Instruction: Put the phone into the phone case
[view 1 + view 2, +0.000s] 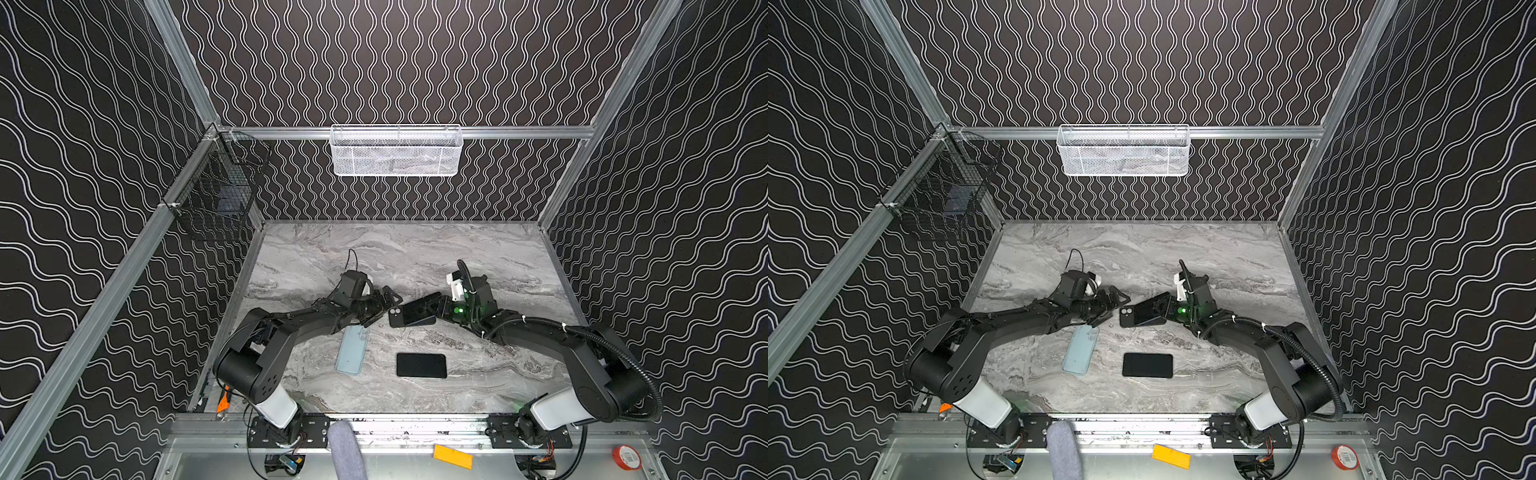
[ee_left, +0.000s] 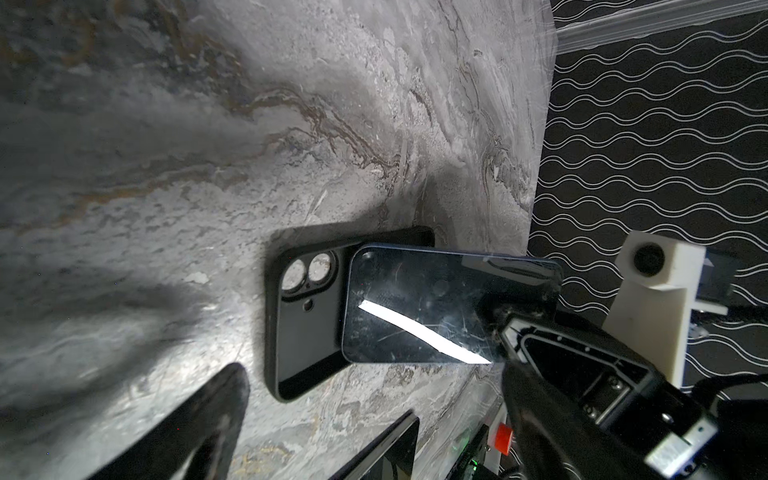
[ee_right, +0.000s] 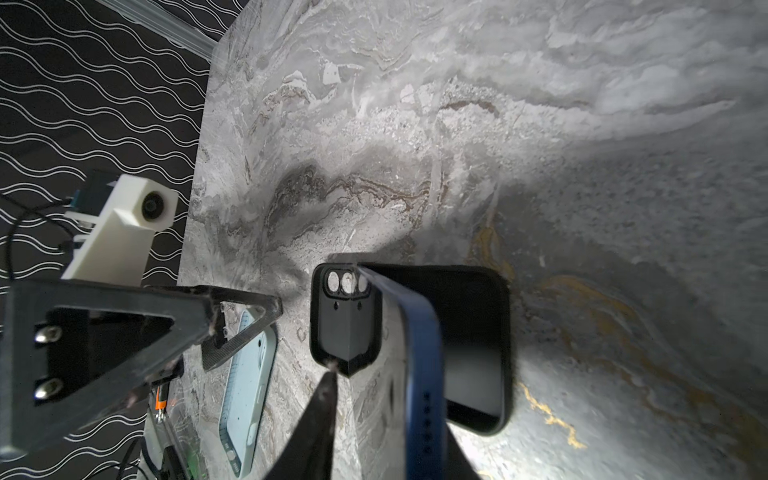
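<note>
A black phone case (image 1: 394, 321) (image 1: 1124, 321) lies open side up mid-table, its camera cut-out toward the left arm. The dark blue phone (image 1: 417, 311) (image 1: 1148, 311) leans into it, far end down in the case (image 2: 307, 324), near end raised. My right gripper (image 1: 436, 307) (image 3: 395, 395) is open, jaws a little apart around the raised end; one fingertip (image 3: 330, 386) stands off the screen and the blue edge (image 3: 419, 353) runs between the fingers. My left gripper (image 1: 384, 309) (image 2: 372, 382) is open wide just left of the case and holds nothing.
A light blue case (image 1: 352, 349) (image 3: 249, 374) lies under the left wrist. A black phone (image 1: 422, 365) lies flat nearer the front. A white mesh basket (image 1: 397, 151) hangs on the back rail and a black wire basket (image 1: 216, 187) on the left rail.
</note>
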{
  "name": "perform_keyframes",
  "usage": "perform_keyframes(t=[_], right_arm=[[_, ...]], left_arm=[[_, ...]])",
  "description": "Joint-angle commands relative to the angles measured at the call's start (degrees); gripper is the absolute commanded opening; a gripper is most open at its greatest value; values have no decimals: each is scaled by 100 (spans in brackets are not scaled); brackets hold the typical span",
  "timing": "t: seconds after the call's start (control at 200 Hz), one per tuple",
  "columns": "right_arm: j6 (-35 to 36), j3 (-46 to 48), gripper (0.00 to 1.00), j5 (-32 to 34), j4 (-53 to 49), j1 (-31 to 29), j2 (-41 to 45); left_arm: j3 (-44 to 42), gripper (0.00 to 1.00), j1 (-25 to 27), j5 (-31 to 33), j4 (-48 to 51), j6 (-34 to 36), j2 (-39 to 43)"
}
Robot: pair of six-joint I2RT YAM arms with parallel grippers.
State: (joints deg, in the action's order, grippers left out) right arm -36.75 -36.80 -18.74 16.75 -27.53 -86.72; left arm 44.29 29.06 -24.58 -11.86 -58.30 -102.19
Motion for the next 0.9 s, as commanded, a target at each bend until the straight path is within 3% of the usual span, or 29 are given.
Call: perform_keyframes(t=[0.0, 0.896], right_arm=[[101, 15, 35, 68, 148, -3, 16], [772, -65, 51, 620, -155, -7, 85]], left_arm=[[62, 99, 38, 23, -182, -12, -23], [176, 99, 142, 342, -470, 85, -478]])
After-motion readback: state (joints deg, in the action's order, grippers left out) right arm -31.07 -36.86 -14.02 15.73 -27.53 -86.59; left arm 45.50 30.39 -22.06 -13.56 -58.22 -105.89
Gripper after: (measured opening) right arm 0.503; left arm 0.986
